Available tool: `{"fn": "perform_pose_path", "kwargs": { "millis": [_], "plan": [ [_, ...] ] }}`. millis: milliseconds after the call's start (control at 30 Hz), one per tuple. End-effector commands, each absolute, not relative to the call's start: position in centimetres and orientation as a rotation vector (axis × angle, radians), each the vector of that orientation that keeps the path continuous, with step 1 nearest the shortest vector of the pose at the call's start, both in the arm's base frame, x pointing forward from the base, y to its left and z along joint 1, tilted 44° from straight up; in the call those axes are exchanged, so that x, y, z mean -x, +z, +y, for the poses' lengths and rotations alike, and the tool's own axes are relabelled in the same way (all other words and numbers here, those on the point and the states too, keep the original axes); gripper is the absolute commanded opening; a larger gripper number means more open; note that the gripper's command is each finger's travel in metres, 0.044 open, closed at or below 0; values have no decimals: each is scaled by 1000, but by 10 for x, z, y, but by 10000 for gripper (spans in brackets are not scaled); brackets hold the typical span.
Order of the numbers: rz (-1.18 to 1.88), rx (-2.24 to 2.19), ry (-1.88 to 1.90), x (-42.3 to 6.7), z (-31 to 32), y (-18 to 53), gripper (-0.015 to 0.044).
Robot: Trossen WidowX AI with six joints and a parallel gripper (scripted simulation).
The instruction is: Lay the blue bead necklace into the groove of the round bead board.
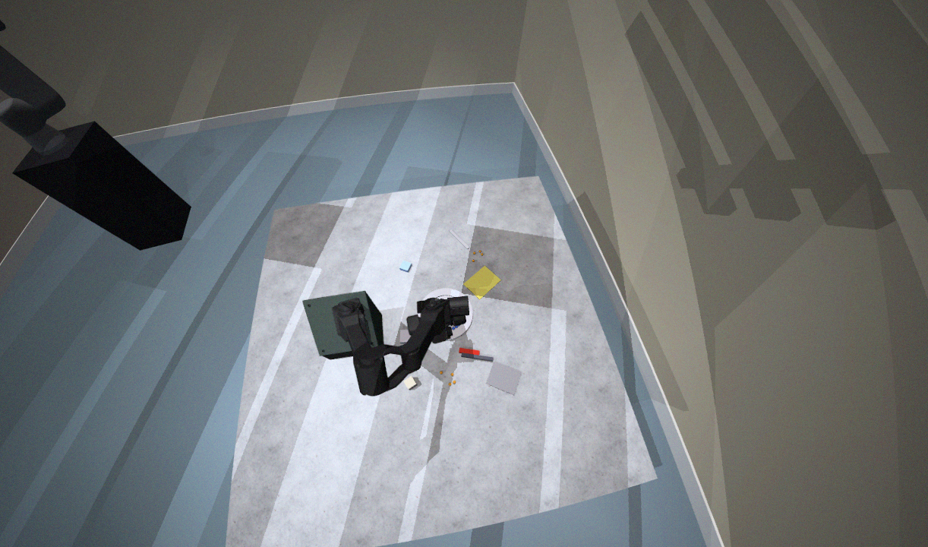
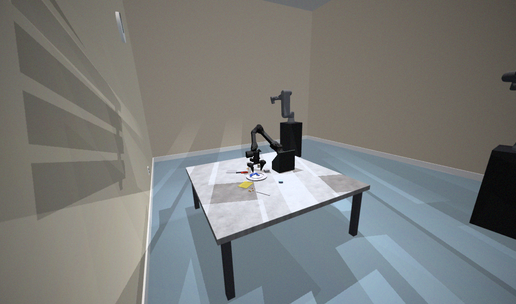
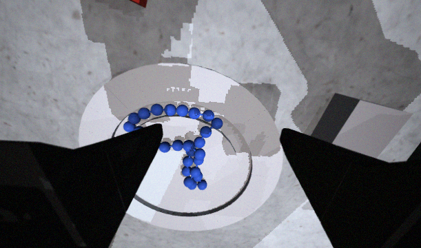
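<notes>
Jaws are hanging wide open, empty; blue bead necklace point(image 3: 182, 145) is bunching inside round white bead board point(image 3: 265, 145), mostly missing the groove.

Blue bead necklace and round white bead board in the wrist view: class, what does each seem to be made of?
Blue bead necklace: smooth, evenly coloured spheres, probably plastic or glass; the faint sheen leaves it open. Round white bead board: a flat matt disc with a crisp dark groove, likely painted wood or plastic; no grain shows.

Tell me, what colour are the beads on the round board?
Blue. The bead necklace shows best in the wrist view.
</notes>
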State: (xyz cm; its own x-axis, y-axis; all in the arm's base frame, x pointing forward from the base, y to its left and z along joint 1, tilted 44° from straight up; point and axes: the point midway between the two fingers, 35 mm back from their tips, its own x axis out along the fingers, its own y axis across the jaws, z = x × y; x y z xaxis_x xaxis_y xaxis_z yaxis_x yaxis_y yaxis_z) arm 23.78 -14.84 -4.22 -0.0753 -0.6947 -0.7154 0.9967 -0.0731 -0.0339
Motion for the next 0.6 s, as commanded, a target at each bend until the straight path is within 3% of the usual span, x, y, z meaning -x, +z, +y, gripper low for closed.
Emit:
{"fn": "perform_pose_path", "kwargs": {
  "millis": [0, 367, 567],
  "plan": [
    [631, -635, -1560, -238, -148, -42, 440],
    [631, -635, -1560, -238, -148, -42, 440],
    [975, -263, -1330, -253, -141, -42, 282]
  ]
}}
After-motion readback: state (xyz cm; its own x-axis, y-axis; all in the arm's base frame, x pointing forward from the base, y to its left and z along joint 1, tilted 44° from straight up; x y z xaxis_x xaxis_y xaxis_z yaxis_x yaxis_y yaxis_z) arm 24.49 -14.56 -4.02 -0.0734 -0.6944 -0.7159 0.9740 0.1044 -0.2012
